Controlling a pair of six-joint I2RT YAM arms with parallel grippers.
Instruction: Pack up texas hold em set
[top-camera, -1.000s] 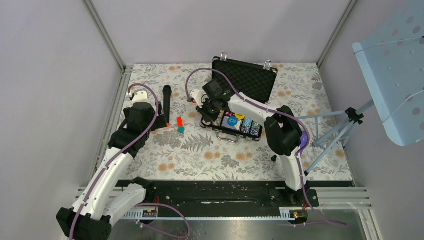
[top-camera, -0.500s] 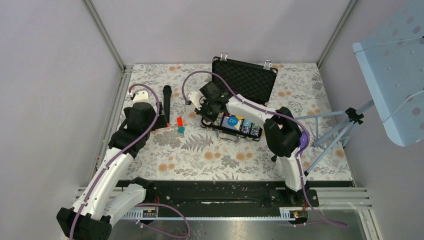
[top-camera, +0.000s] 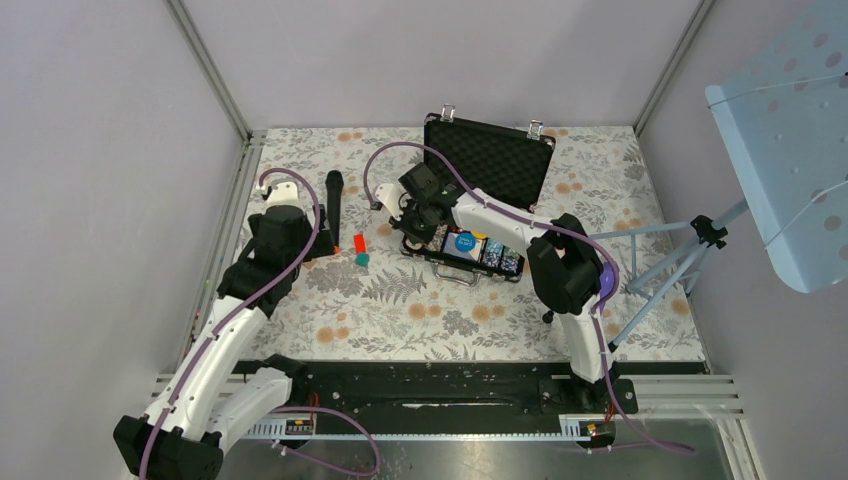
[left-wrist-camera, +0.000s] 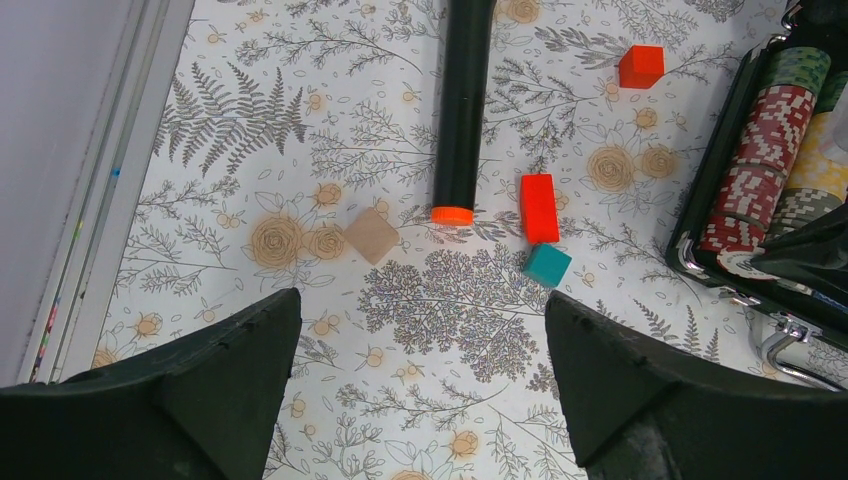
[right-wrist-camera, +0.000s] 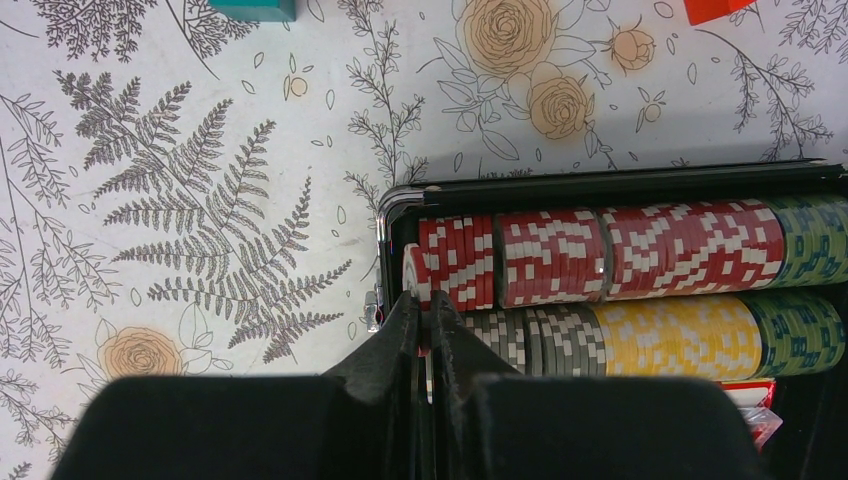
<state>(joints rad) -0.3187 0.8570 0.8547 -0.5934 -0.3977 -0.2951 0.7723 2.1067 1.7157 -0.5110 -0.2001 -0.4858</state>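
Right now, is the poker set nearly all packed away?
Nearly. Done: rows of chips already lie in the briefcase. In hand: the right gripper, shut, sits at the red row's end chip; the left gripper is open and empty. Left: the lid stands open, so closing and latching remain.

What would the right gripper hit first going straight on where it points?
Probably the end red-and-white striped poker chip in the black rectangular briefcase; the shut right gripper points right at it. Depth unclear.
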